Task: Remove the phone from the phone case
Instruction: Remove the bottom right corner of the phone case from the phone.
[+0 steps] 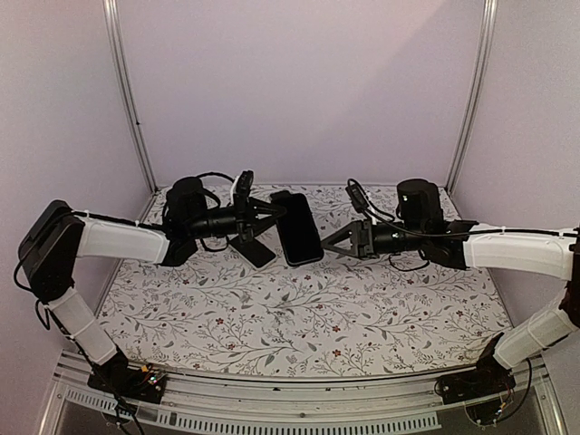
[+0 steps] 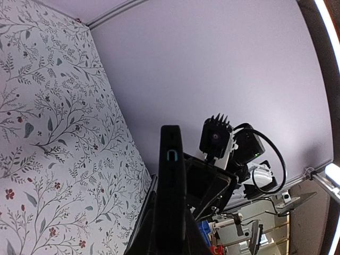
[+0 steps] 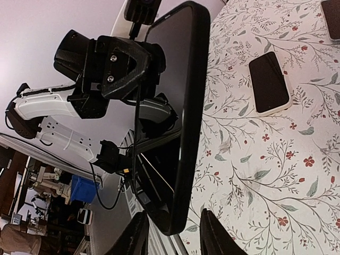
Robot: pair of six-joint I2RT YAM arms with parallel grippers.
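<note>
Top external: the phone (image 1: 297, 228), in its black phone case, hangs in the air above the table (image 1: 299, 326), between the two arms. The left gripper (image 1: 272, 213) is clamped on its far-left edge, and the right gripper (image 1: 328, 240) meets its near-right end. Count here: two arms, one held phone, and two dark flat slabs (image 1: 256, 248) lying on the table, one under the left gripper and one peeking out behind the held phone's top end. They are probably other phones, though this view is too coarse to be sure.

Left wrist: the phone case (image 2: 171, 175) is seen edge-on, rising from between this gripper's closed fingers, so the grip is across its thickness. That grip is the anchor. I judge it should hold firm and not twist while the other arm works.

Right wrist: the right gripper's fingers (image 3: 139, 236) stand apart on either side of the phone's lower end, with a gap on each side and nothing gripped yet. To do the step well, they should close on the case's rim at that corner, not across the glass. The lip can then be peeled back from the phone. Squeezing case and phone together would only lock them. On the table beyond lie two more phone-like slabs, one light-edged (image 3: 269, 82) and one cut off at the corner (image 3: 332, 18).
</note>
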